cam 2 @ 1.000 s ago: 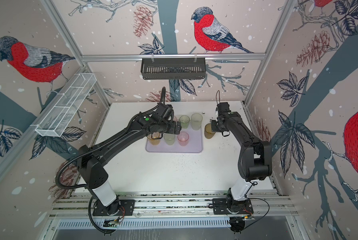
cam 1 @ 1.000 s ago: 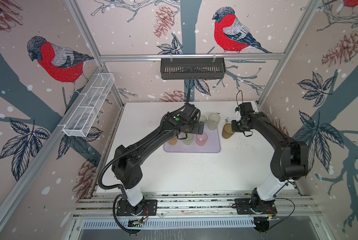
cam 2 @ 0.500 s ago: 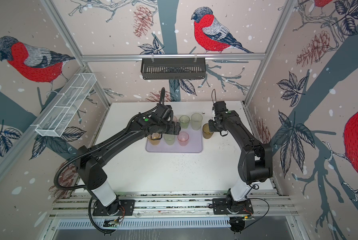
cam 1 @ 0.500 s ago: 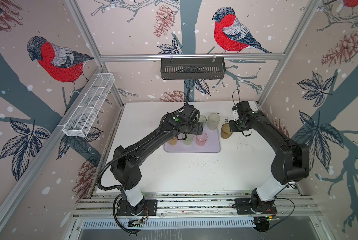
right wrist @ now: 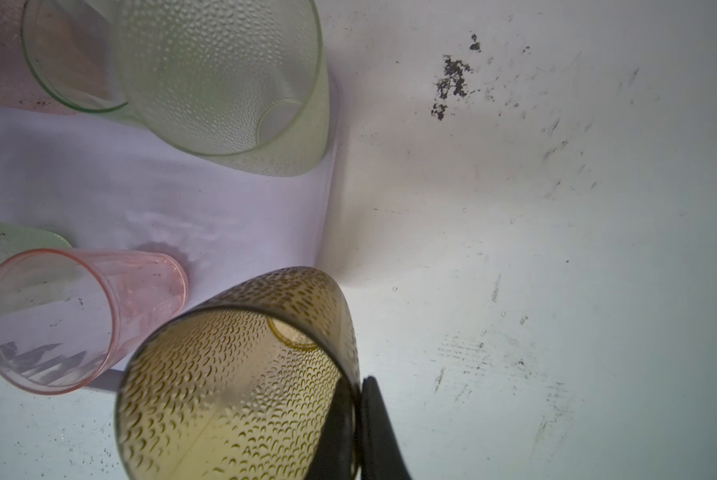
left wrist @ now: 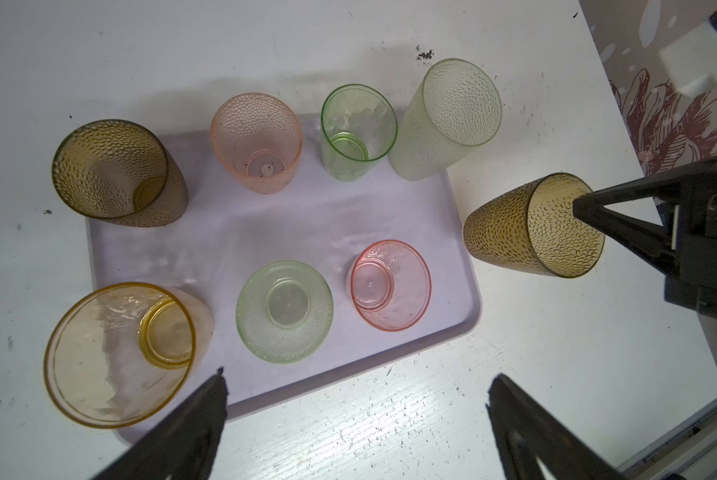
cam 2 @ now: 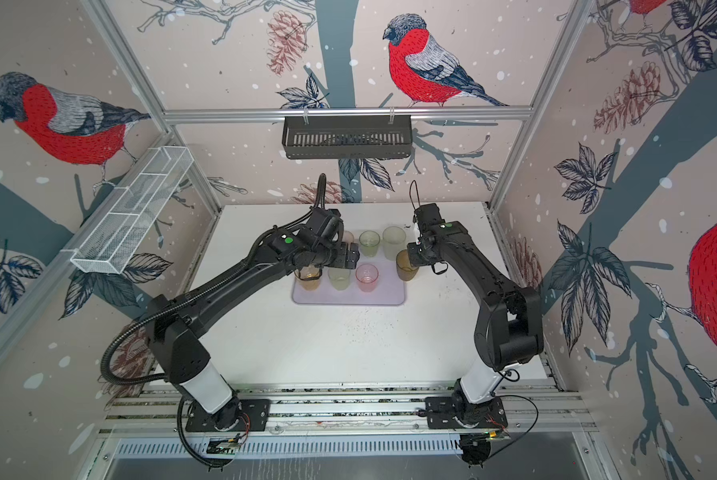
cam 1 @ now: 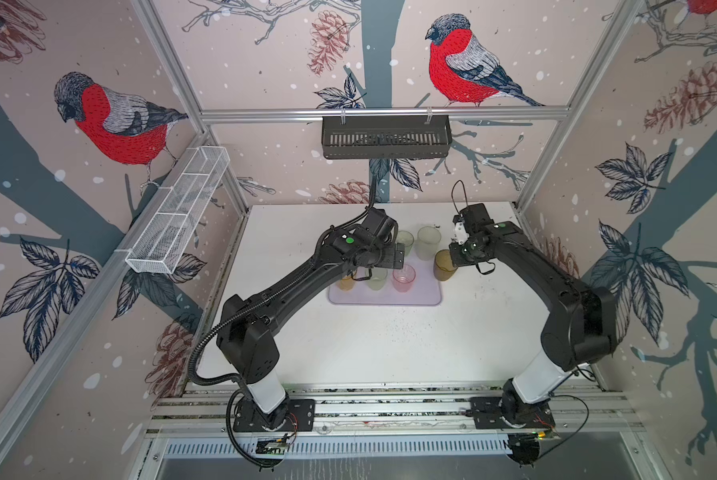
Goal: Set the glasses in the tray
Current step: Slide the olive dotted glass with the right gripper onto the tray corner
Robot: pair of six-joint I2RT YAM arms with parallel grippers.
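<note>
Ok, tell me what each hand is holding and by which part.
The right hand pinches the tall amber glass by its rim, one finger inside and one outside. The left hand is open and holds nothing.

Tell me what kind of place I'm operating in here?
Most likely a staged robot test cell, not a real kitchen: aluminium frame around a white table, bird-print wall panels, and two arms bolted to a base rail.
</note>
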